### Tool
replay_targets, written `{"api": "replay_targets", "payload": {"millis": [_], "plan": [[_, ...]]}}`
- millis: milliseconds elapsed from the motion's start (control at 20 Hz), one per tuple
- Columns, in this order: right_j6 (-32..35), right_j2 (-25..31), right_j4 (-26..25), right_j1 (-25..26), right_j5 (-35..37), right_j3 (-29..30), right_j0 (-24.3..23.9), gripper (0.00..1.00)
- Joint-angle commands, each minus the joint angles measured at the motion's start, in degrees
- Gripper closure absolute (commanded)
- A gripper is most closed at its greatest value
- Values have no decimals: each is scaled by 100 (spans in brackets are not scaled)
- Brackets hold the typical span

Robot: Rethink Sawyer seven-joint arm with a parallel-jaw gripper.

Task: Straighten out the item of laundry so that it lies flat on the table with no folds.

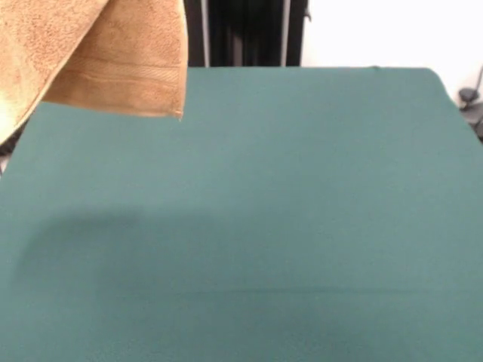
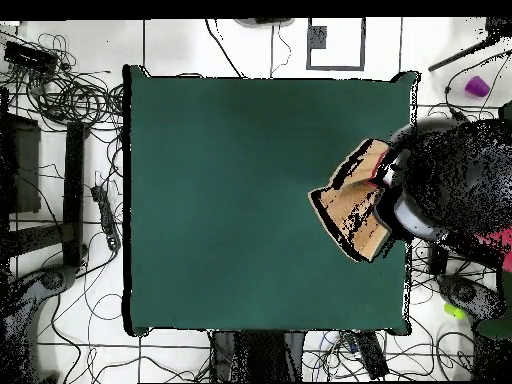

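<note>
The towel (image 1: 98, 53) was orange-tan terry cloth, fuzzy and looped over most of its face, with a paler, smoother woven band running near its lower hem at about ten o'clock from the hanging corner. The table (image 1: 287, 226) wore a plain dark green cloth, matt and even, showing no sheen. In the overhead view, the towel (image 2: 352, 205) looked soft and dull, and the table's (image 2: 230, 200) covering was equally flat and unglossed.
</note>
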Motion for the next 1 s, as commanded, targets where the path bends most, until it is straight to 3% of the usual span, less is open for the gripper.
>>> {"api": "replay_targets", "payload": {"millis": [50, 200, 550, 1000], "plan": [[-1992, 683, -455, -254, 166, 1048, 53, 100], [-2030, 816, -394, -232, 713, 982, -47, 100], [-1808, 1003, -382, -58, 512, 1148, -130, 100], [-1499, 1155, -455, 169, -756, 1510, -229, 100]]}}
